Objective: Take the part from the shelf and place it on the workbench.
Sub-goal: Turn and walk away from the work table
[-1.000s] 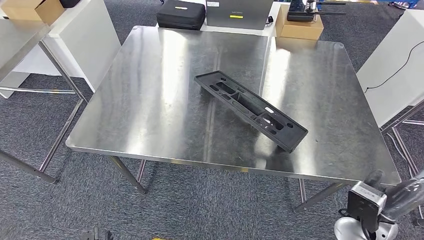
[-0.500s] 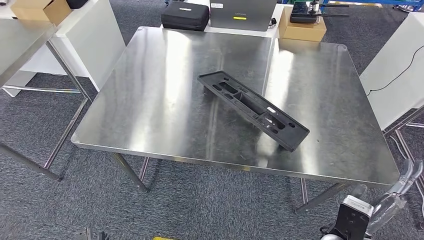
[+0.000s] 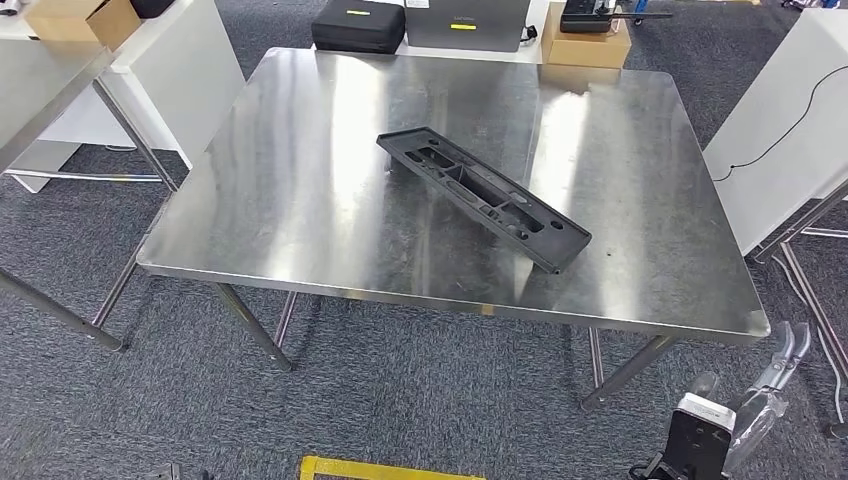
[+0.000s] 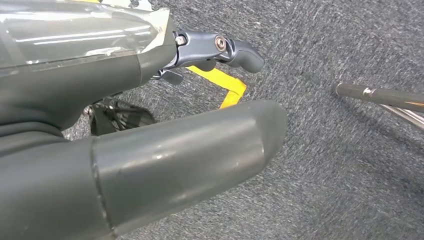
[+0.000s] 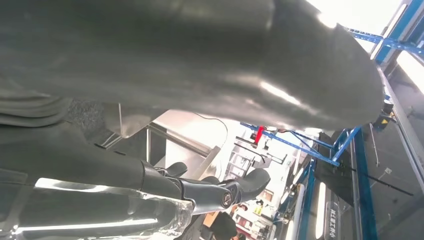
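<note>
The long black part [image 3: 483,197] lies diagonally at the centre of the steel surface [image 3: 300,200]. It looks like stiff, light moulded plastic, best gripped along its long edges. The right hand [image 3: 775,375], lower right, hangs empty with fingers apart; the left hand [image 4: 150,150] is likewise empty.

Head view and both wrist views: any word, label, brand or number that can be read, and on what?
No text can be read.
Yellow label on the black case: too small.
Yellow label on the grey case: too small.
White markings on the black part: blurred.
</note>
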